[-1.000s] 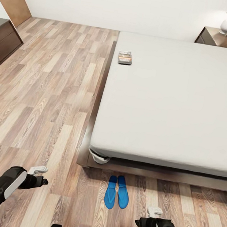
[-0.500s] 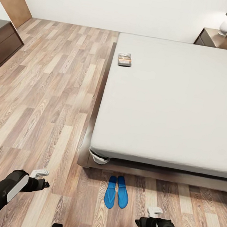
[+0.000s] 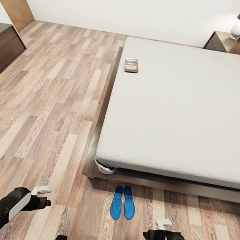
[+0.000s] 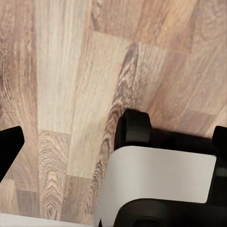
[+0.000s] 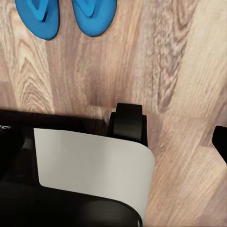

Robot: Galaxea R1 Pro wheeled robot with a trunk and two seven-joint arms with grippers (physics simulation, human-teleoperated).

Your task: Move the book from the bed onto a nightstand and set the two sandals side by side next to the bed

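Fingers on both grippers, left and right: couldn't tell their spread. Book looked light, thin, stiff; I'd pinch an edge.

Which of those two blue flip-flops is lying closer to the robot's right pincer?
The right-hand sandal of the pair: it lies on the side toward the right pincer, while the other sandal lies beside it, farther off.

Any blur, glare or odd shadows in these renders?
Head view: flat even light, sharp throughout; only a soft dark shadow under the bed edge, a faint one beside the sandals. Right wrist view: floor grain crisp, no glare. Left wrist view: wood slightly soft, no glare.
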